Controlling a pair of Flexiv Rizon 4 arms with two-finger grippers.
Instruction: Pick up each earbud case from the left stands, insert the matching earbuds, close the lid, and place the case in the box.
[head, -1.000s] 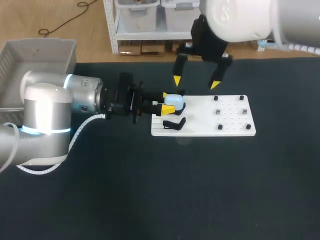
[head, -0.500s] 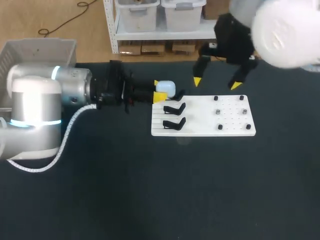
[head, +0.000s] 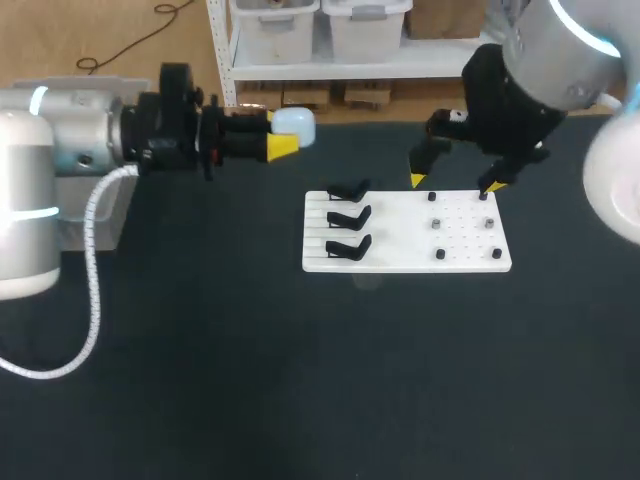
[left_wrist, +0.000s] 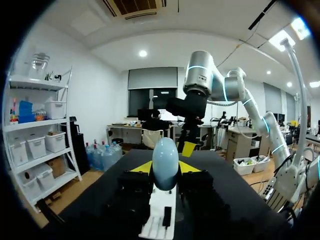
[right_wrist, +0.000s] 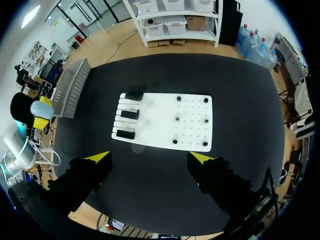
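Note:
My left gripper (head: 285, 136) is shut on a pale blue earbud case (head: 294, 123), held in the air to the left of and behind the white board (head: 400, 238). In the left wrist view the case (left_wrist: 165, 159) stands upright between the yellow tips, with the board (left_wrist: 159, 216) beyond and below it. Three black stands (head: 348, 216) on the board's left side are bare. Several small dark earbuds (head: 437, 224) sit on its right half. My right gripper (head: 455, 183) hangs open over the board's back right edge, and its wrist view looks down on the board (right_wrist: 160, 120).
A grey box (head: 60, 100) stands at the table's back left corner, seen also in the right wrist view as the box (right_wrist: 70, 87). Dark tabletop lies open in front of the board.
My left arm has lifted the case off the stands and carried it left and toward the back. My right arm has shifted right, from over the stands to the board's right half.

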